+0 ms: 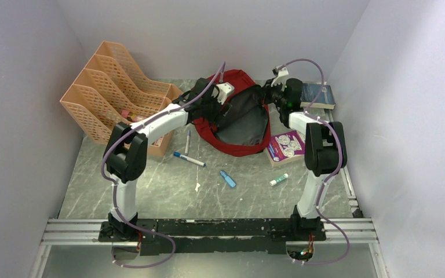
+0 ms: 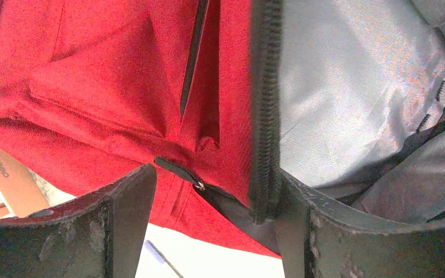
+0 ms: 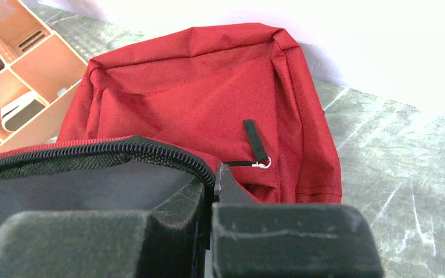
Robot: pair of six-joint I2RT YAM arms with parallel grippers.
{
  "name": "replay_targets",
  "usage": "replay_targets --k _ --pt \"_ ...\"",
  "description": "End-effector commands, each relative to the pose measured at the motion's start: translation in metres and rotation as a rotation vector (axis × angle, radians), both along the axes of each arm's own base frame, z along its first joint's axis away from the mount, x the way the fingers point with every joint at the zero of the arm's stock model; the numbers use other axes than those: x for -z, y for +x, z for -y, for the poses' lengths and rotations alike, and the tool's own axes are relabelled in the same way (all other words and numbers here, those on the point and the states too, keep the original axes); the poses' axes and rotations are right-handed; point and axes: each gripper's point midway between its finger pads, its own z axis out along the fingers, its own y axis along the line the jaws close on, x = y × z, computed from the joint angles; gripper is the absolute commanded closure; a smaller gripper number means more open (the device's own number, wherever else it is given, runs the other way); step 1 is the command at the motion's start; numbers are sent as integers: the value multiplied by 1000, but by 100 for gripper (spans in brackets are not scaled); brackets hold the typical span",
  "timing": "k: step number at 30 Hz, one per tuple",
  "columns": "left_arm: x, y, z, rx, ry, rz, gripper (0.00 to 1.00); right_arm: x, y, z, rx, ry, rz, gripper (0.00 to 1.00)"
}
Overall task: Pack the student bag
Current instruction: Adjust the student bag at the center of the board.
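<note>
Left gripper (image 2: 214,191) is hanging wide open right at the mouth of the bag (image 2: 92,87). The black zipper (image 2: 265,104) edge and a fold of red fabric sit between its fingers, but nothing's pinched. Right gripper (image 3: 214,185) is clamped tight on the zipper rim on the opposite side. The bag itself lies at the back middle of the tabletop (image 1: 150,191), mouth gaping, grey lining (image 2: 353,87) showing.

My read: the job right now is getting that mouth spread and held so stuff can go in. I'd close the left one on the zipper tape itself, not the loose red cloth, since cloth will probably just slide and bunch. Then ease the two sides apart sideways rather than yanking up. Pens (image 1: 189,159), a glue stick (image 1: 278,180) and a purple book (image 1: 287,146) lie out on the tabletop near the bag, so none of that looks packed yet.
</note>
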Motion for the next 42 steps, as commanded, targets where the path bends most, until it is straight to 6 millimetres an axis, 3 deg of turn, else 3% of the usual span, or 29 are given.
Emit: replay_targets --k 1,11,14,16,19,22,25,28,34,42 --pt "-13 1 1 -30 -52 47 25 3 10 11 41 5 -21 100" --pt "4 -5 -4 -64 -74 33 25 7 13 12 39 8 -38 100" --pt "6 -4 -3 -65 -82 36 31 8 13 12 37 15 -45 100" --pt "4 0 -1 -64 -92 38 44 11 15 11 37 20 -67 100" --pt "-8 10 0 -54 -132 40 79 14 18 11 28 21 -83 100" --pt "-27 24 -5 -49 -178 48 94 14 21 12 31 6 -75 100" --pt "-42 39 -18 -75 -213 67 95 18 27 18 57 -15 -76 100" --pt "-43 54 -33 -91 -238 48 95 21 38 25 88 -42 -81 100" --pt "-33 76 -52 -111 -245 24 95 34 57 36 146 -76 -103 100" --pt "-14 99 -54 -101 -208 0 95 46 80 31 127 -70 -108 100"
